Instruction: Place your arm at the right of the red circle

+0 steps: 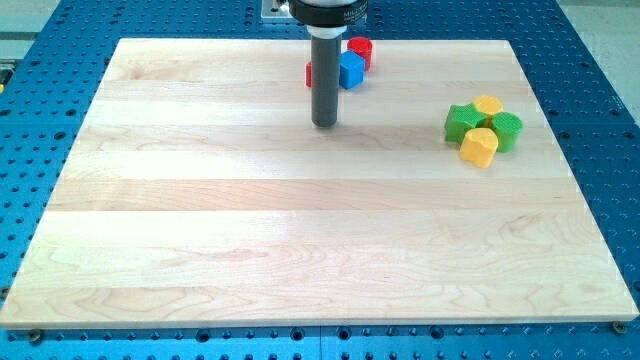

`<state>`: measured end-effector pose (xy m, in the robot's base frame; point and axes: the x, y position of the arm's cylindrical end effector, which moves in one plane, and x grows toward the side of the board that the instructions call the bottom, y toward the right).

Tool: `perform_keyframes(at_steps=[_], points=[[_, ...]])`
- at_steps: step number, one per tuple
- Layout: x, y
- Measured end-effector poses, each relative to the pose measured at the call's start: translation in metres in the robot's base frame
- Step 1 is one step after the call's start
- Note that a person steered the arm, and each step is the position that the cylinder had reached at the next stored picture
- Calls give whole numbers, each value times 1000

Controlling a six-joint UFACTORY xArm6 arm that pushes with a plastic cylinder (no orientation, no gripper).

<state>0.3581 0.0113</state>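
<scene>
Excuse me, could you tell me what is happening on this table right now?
A single robot arm ending in a dark rod is working over a wooden board. My tip rests toward the view's bottom-left of the blue block, well short of the red circle near the view's top edge. Another red block peeks out behind the rod. Two green and two yellow blocks cluster at the view's right.

Wooden board [200, 230]: rod's tip [325, 124] set below-left of red circle block [360, 50] and blue cube block [351, 70]; green [462, 123] and yellow [479, 147] blocks clustered at the view's right.
</scene>
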Motion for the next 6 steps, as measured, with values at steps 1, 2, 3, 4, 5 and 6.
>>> perform_keyframes(at_steps=[1, 2, 3, 4, 5, 6], points=[[-13, -1], [-14, 4], [-13, 85], [-52, 146], [-99, 157], [-140, 157]])
